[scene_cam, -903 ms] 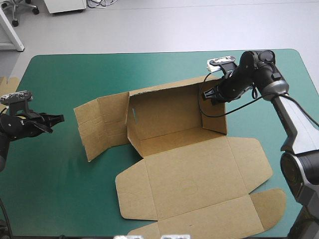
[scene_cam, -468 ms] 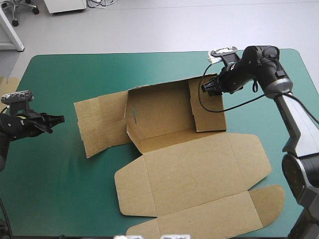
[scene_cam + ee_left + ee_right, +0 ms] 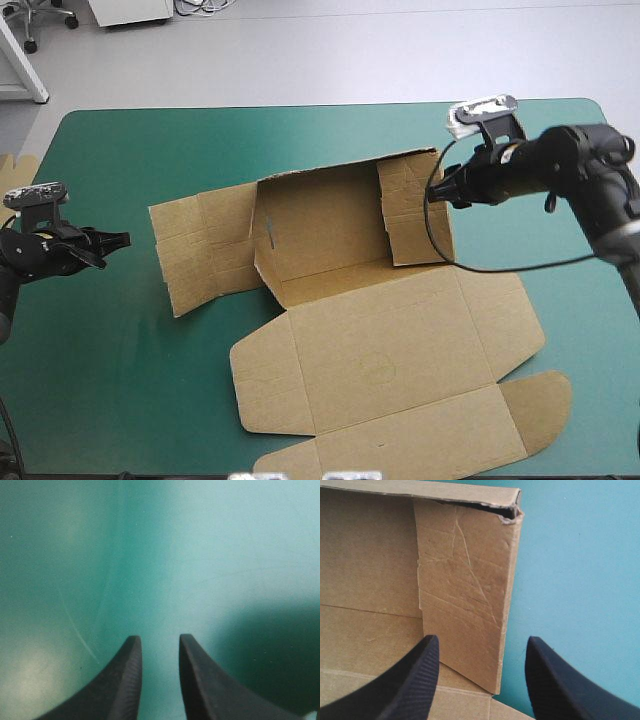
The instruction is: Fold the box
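Standing just before the right gripper [image 3: 482, 639], the part-raised box [image 3: 462, 595]

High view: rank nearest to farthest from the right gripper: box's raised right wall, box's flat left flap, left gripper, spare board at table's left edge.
1. raised right wall, beside the right gripper
2. flat left flap, box's left side
3. left gripper, past the flap
4. spare board, table's left edge
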